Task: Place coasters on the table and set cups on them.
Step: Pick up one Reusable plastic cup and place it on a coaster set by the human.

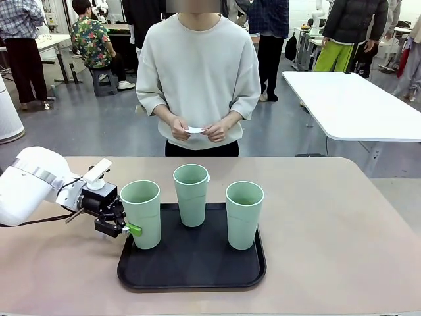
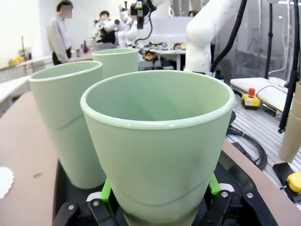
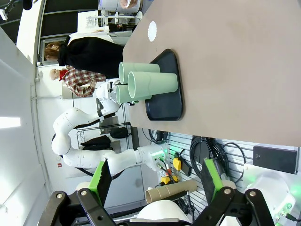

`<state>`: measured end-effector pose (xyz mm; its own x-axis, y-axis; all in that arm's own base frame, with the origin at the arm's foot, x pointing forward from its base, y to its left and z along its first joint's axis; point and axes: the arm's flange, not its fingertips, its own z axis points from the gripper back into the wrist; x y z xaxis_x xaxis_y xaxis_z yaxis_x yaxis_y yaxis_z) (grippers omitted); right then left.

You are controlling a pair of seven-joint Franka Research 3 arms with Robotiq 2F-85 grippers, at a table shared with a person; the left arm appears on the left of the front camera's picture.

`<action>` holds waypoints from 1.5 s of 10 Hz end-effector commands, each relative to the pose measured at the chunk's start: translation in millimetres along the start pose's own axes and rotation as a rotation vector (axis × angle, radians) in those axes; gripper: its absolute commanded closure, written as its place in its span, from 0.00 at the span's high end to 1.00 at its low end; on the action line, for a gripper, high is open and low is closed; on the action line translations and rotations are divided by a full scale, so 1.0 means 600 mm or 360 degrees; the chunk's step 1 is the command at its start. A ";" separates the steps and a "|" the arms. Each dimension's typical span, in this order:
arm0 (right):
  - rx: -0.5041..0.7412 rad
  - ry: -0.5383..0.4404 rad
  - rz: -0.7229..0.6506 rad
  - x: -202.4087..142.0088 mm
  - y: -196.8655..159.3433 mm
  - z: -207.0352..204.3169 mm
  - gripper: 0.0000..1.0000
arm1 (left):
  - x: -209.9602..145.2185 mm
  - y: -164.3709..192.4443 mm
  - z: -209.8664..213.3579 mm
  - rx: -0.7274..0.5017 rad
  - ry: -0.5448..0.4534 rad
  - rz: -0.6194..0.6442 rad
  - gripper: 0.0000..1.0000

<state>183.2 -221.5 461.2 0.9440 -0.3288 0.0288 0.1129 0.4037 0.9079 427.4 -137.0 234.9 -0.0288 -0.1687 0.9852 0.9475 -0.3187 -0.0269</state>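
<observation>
Mint-green plastic tumblers (image 1: 244, 214) all on black tray (image 1: 191, 266), left end effector (image 1: 131, 230) clamped on leftmost tumbler (image 1: 141, 212), right end effector (image 3: 155, 183) apart; one white doily coaster (image 3: 152, 31) on desk (image 3: 235, 70).

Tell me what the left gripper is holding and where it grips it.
The left gripper is shut on the leftmost cup, clamped across its lower wall, near the base.

The beige table (image 1: 342, 224) carries a black tray (image 1: 191, 266) and one coaster (image 3: 152, 31)
</observation>
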 end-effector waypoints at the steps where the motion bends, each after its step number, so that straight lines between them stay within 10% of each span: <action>1: 0.0033 -0.0007 0.0023 0.001 0.000 -0.001 1.00 | 0.003 -0.006 0.003 0.0009 -0.0017 -0.0078 0.27; 9: 0.0033 -0.0007 0.0023 0.001 0.000 -0.001 1.00 | 0.307 -0.097 0.039 0.0075 -0.0013 0.0017 0.23; 15: 0.0033 -0.0007 0.0023 0.001 0.000 -0.001 1.00 | 0.343 -0.099 0.048 0.0086 0.0033 0.0013 0.23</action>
<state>183.3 -221.4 461.1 0.9443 -0.3280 0.0282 0.1131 0.4035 0.9079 372.3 -125.7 442.6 -0.0208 -0.1927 0.9810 0.9683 -0.2482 -0.0283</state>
